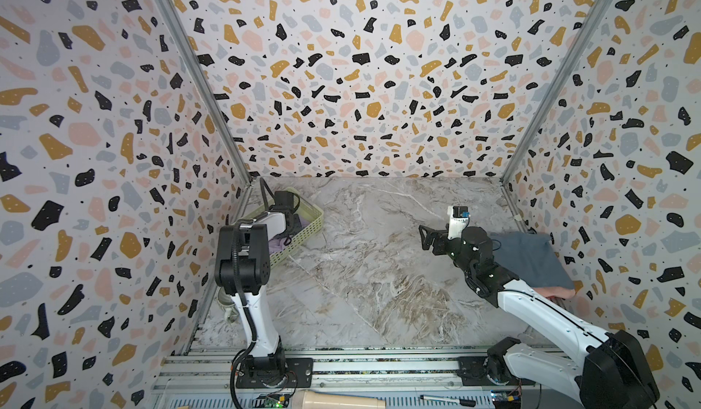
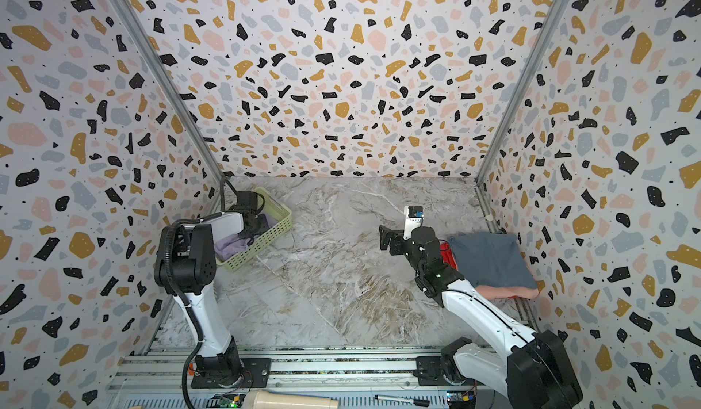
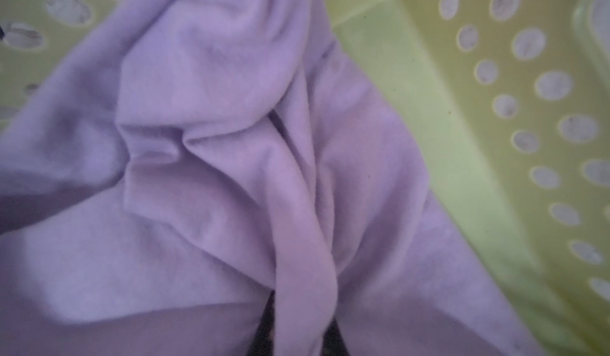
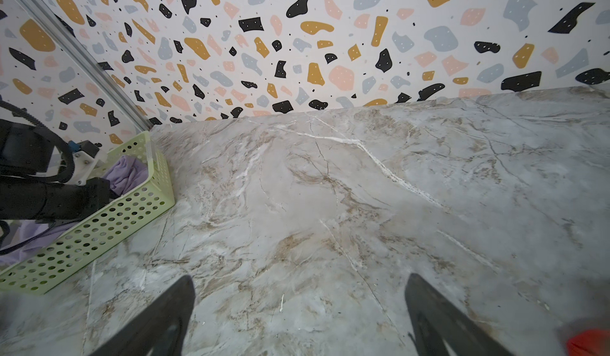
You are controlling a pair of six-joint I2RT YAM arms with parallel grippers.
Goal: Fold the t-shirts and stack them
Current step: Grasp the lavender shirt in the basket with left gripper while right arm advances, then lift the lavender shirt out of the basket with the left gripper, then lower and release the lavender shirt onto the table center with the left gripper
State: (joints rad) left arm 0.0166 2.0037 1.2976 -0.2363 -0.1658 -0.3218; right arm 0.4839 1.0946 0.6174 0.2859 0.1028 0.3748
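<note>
1. In both top views your left gripper is down inside the basket with the purple shirt. Lift straight up past the rim.
2. Left wrist: it's clamped on a thin fold, so go slow.
3. Right wrist: right gripper hangs open, empty, over bare table.

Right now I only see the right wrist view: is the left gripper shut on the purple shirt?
Observer: Yes; the left wrist view shows a ridge of the purple shirt pinched in the shut left gripper.
Operator: Any shirts folded already?
Observer: A blue-grey shirt lies folded at the table's right edge.
Operator: Anything under it?
Observer: A pink shirt, its edge showing on the near side.
</note>
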